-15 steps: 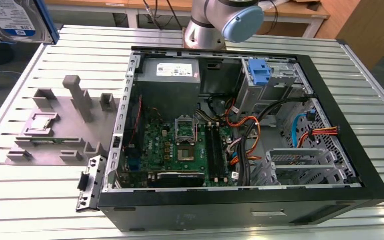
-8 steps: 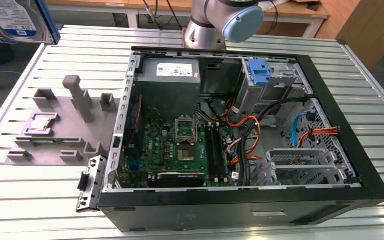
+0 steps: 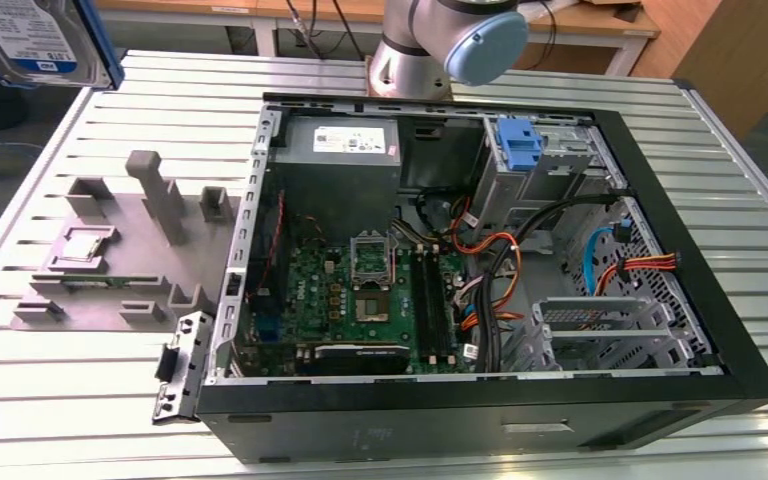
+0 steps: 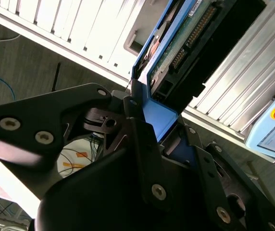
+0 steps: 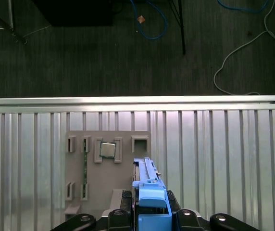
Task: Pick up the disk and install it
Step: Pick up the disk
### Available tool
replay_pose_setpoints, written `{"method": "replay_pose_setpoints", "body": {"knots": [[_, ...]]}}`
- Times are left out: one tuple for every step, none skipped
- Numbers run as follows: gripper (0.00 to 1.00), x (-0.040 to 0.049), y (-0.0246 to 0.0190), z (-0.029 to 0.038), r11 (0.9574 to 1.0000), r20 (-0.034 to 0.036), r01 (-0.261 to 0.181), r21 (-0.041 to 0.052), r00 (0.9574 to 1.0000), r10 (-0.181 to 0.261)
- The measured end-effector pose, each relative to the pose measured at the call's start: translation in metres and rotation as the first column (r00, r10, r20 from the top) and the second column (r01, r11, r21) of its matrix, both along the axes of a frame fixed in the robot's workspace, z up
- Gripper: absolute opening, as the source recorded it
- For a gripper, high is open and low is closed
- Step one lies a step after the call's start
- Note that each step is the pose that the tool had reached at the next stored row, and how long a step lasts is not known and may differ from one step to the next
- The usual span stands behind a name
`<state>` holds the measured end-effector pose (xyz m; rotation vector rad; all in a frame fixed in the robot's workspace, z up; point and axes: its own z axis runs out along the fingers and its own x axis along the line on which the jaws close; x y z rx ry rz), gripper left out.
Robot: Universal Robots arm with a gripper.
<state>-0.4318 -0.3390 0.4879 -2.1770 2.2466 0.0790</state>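
The disk (image 3: 35, 40) is off the table, raised at the top edge of the exterior view's left, label side showing white and blue, framed by its blue bracket (image 4: 162, 115). It hangs well apart from the open computer case (image 3: 711, 340).

The gripper (image 4: 168, 130) has hold of it: in the second wrist view the black fingers (image 4: 137, 127) are closed against both sides of the bracket, with the drive's green circuit board and connector row pointing away from the wrist. In the first wrist view the disk (image 5: 146, 178) appears edge-on between the jaws, above the slatted aluminium table (image 5: 224, 159).

Directly beneath it in that view lies a grey fixture plate (image 5: 123, 183) carrying a square processor chip (image 5: 107, 149). In the exterior view this plate (image 3: 124, 280) sits just beside the case, on the exterior view's left.

Inside the case are the motherboard (image 3: 357, 300), a grey power supply box (image 3: 341, 145), and a tall blue latch piece (image 3: 523, 150) at the drive cage. The arm's base (image 3: 444, 40) stands behind the case.
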Motion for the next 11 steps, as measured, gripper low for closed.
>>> {"method": "replay_pose_setpoints", "body": {"knots": [[0.37,0.0006,0.0,0.0,1.0,0.0,0.0,0.0,1.0,0.0],[0.37,0.001,0.0,-0.0001,1.0,0.0001,0.0,0.0,1.0,0.0],[0.37,0.0011,0.0,-0.0001,1.0,0.0001,0.0,0.0,1.0,0.0],[0.37,0.0011,0.0,0.0,1.0,0.0,0.0,0.0,1.0,0.0],[0.37,0.0013,-0.0002,0.0,1.0,0.0,0.0,0.0,1.0,0.0],[0.37,0.0013,-0.0003,0.0,1.0,-0.0001,0.0,0.0,1.0,0.0],[0.37,0.0013,-0.0005,0.0,1.0,0.0,0.0,0.0,1.0,0.0],[0.37,0.0012,-0.0008,0.0,1.0,-0.0001,0.0,0.0,1.0,0.0],[0.37,0.0012,-0.001,0.0,1.0,0.0,0.0,0.0,1.0,0.0],[0.37,0.0012,-0.0012,0.0,1.0,0.0,0.0,0.0001,1.0,0.0],[0.37,0.0012,-0.0015,0.0,1.0,0.0,0.0,0.0,1.0,0.0]]}}
